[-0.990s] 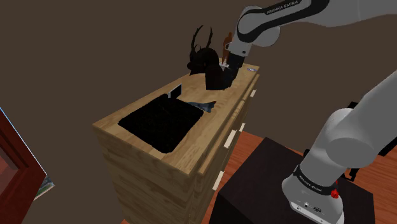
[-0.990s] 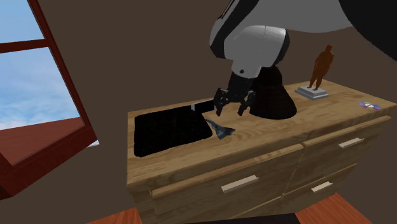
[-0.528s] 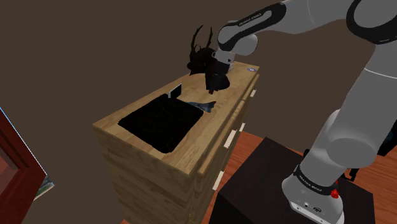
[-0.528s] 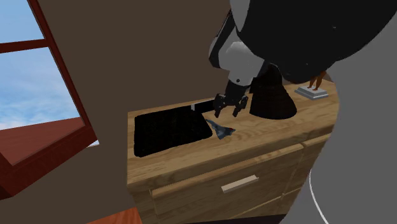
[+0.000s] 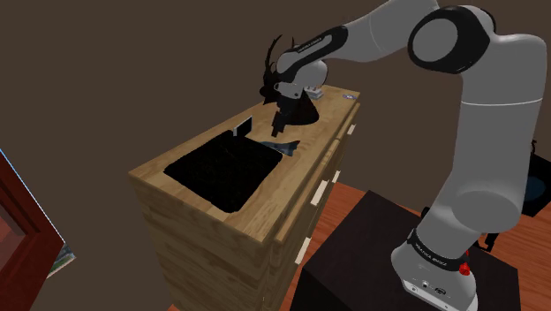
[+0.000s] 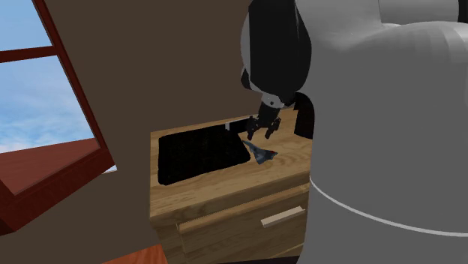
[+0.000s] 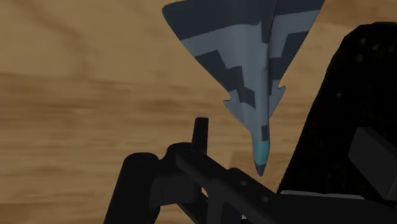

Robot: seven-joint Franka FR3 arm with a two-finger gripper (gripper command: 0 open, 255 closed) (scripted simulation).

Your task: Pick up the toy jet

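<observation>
In the shoulder view the hand [image 5: 281, 125] hangs just above the wooden surface [image 5: 318, 132], pointing down. The jet [image 5: 276, 143] lies flat on the wood directly below the hand, beside the far right edge of the black mat lying on the surface. A black horned figure [image 5: 270, 81] stands right behind the hand. The arm arcs over from the stand [image 5: 371, 247] at that view's lower right.

In the second exterior view the hand's two black prongs stand apart, with nothing between them, just above the jet and a little to that view's upper right of it. The jet sits close to the mat's right edge, apart from the hand. The arm's grey bulk covers the right of the surface. Below the front edge a drawer handle [image 6: 283, 217] shows.

In the wrist view the jet is a blue-grey, camouflage-patterned delta shape, flat on the wood, with its nose towards the hand. The fingers [image 7: 141, 181] are spread and clasp nothing. The jet lies ahead of them, untouched.

I judge this to be the approach step, with the hand open and nearly over its target, and the grasp not yet made. The next move calls for centring the hand over the fuselage, setting the fingers across the narrow body and not the wide wings, coming down until the tips reach the wood, then closing. The jet is thin and lies flat, so the tips must go low or they may close over it.
</observation>
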